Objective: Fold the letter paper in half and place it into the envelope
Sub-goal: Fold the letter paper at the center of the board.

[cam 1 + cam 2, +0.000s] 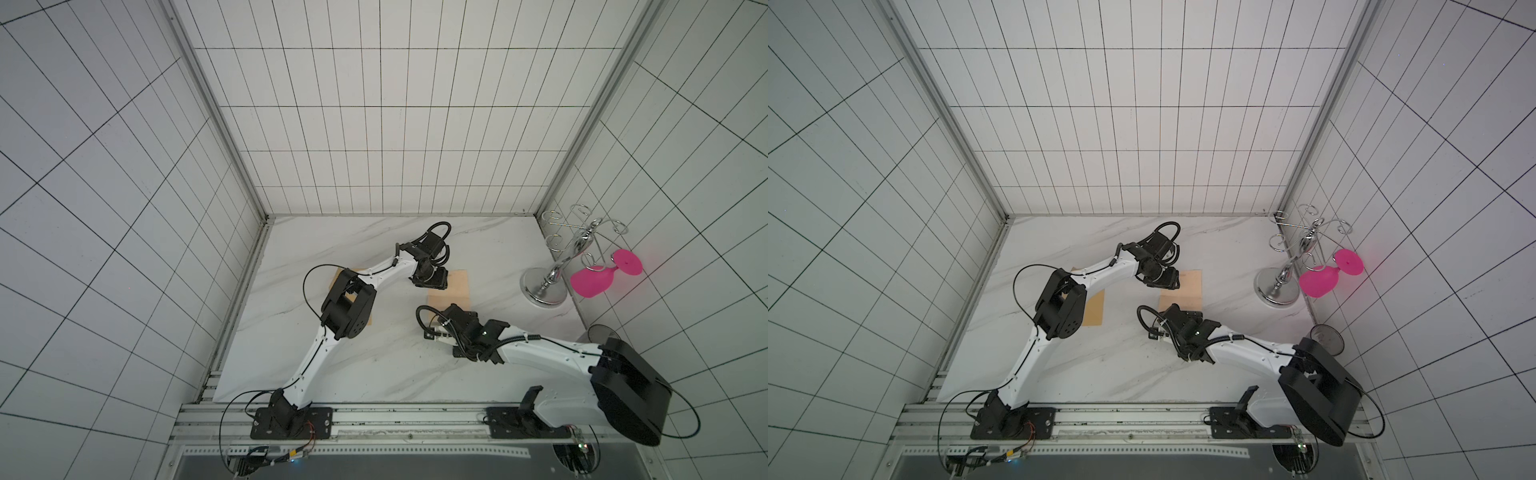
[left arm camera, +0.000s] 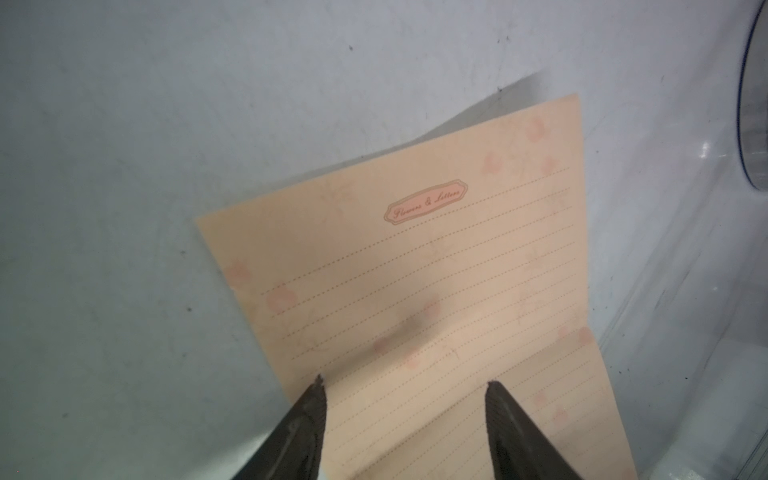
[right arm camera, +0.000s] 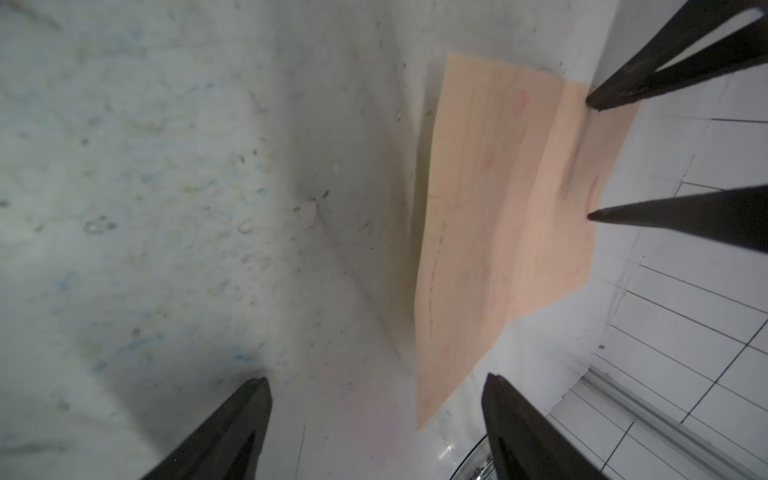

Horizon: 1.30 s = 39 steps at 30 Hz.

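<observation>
**While the sheet lies unfolded: light stock, best taken by an edge**

Since the marble tabletop (image 1: 374,365) is smooth, I judge that anything thin will skate on it rather than stay put. The envelope (image 1: 1094,309) lies on my left, mostly hidden under my left arm's elbow and well apart from the letter paper (image 1: 457,282). Its long side seems to run from my base rail toward the back wall, and I cannot see its flap.

The letter paper sits near the middle of the tabletop, between my two claws, and is not yet folded over. It looks very light, floppy and easily marked, with no stiffness to push against. I judge the best hold to be a pinch at a free short edge, where the sheet stands a little off the marble, while the other claw pins the opposite half.

My left claw (image 2: 406,384) is spread with nothing between its jaws, its tips over the half with the printed label. I cannot tell whether they touch the sheet. My right claw (image 3: 376,384) is likewise released and empty, near a corner of the sheet.

The crease (image 3: 536,199) crosses the middle, parallel to the ruled lines, and the halves meet at a shallow angle. The long axis runs across those lines, from my left claw toward the end with the printed label (image 2: 426,202). My claws cover too much in the top views to set that axis against the walls.
</observation>
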Each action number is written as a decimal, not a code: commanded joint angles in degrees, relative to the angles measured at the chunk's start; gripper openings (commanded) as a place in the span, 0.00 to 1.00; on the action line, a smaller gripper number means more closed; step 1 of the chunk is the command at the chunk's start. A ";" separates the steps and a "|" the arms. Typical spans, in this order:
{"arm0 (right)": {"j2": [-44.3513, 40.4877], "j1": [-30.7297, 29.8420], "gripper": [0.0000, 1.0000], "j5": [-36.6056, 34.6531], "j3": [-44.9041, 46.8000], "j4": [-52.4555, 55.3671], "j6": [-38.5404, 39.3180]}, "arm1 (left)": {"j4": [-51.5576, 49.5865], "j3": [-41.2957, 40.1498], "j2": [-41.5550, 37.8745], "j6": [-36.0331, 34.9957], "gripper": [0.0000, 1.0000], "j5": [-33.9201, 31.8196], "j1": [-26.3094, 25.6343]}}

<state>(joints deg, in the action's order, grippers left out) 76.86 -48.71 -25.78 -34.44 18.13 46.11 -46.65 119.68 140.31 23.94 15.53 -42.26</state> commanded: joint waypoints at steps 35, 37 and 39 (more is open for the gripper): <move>10.67 -0.24 0.00 12.20 -15.02 18.36 -14.45 | -4.05 -8.47 -13.04 -1.96 0.84 -4.97 5.39; 10.64 -0.33 0.00 14.43 -17.46 21.77 -15.91 | 0.15 -13.29 -17.56 0.78 0.84 -2.73 8.78; 10.29 -0.42 0.00 16.09 -19.32 23.52 -16.29 | 3.30 -17.52 -21.86 2.63 0.84 -1.56 11.99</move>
<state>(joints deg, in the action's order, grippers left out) 86.85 -49.01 -14.57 -50.41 32.82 33.47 -49.06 105.16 124.73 22.92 12.95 -34.57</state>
